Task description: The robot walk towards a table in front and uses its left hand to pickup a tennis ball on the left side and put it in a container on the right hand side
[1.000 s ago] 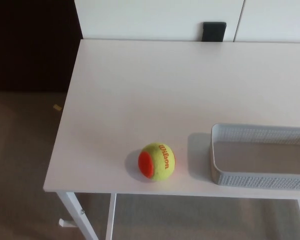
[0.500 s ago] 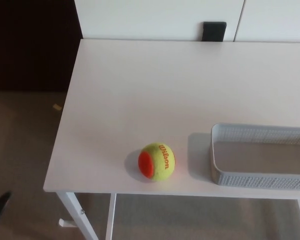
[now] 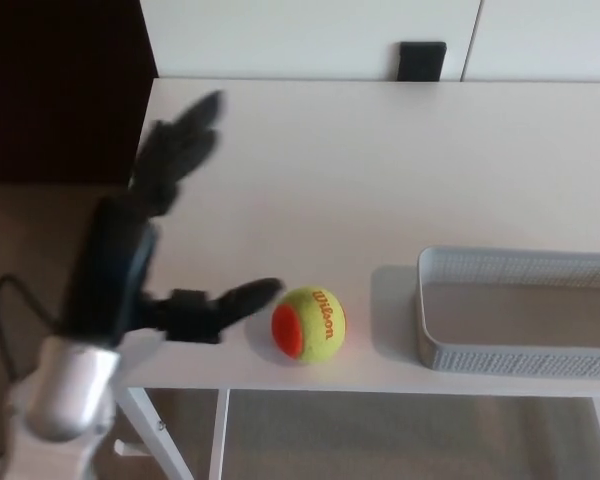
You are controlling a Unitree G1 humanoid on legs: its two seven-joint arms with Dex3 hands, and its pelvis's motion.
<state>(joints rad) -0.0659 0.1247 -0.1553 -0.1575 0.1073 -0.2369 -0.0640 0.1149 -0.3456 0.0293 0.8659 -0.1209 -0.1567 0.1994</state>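
Now: left hand open beside the ball, nothing held

Left hand (image 3: pixel 130 262) sits left of the tennis ball (image 3: pixel 309 324), over the table (image 3: pixel 380 170) corner. Fingers (image 3: pixel 185 142) are spread wide and blurred, pointing away from the ball. Thumb (image 3: pixel 242 297) reaches toward it, tip just beside; contact unclear. Ball rests on the table near the front edge.

Right of the ball: grey mesh container (image 3: pixel 520 358), apart from it, bare tabletop between. Inside, only its own floor shows; right end cut by the frame.

Far behind the ball: small black object (image 3: pixel 422 60) at the table's back edge. Far left of the ball: black cable (image 3: pixel 8 300).
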